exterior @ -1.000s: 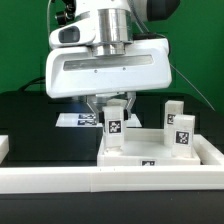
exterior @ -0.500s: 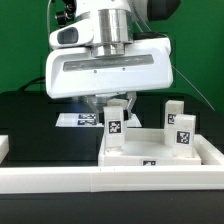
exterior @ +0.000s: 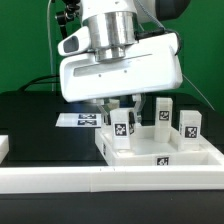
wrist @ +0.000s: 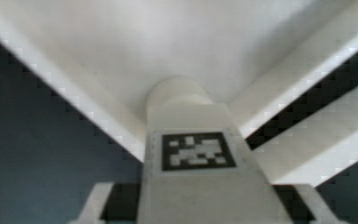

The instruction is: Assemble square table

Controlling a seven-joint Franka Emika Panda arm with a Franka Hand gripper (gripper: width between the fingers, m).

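Now the hand [exterior: 120, 108], clamped on a leg [exterior: 122, 130], had swung toward the frame's right with the slab [exterior: 190, 155] at lower centre, suggesting the leg was being screwed in.

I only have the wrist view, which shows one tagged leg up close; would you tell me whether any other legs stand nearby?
Observer: Yes. A second leg and a third leg stand upright toward the exterior view's right of the held leg, apparently on the square tabletop.
Operator: Thank you. Where is the marker board?
Observer: The marker board lies flat behind the tabletop, toward the exterior view's left.
Operator: And what is in front?
Observer: A long white border rail runs across the front, just before the tabletop's rim.
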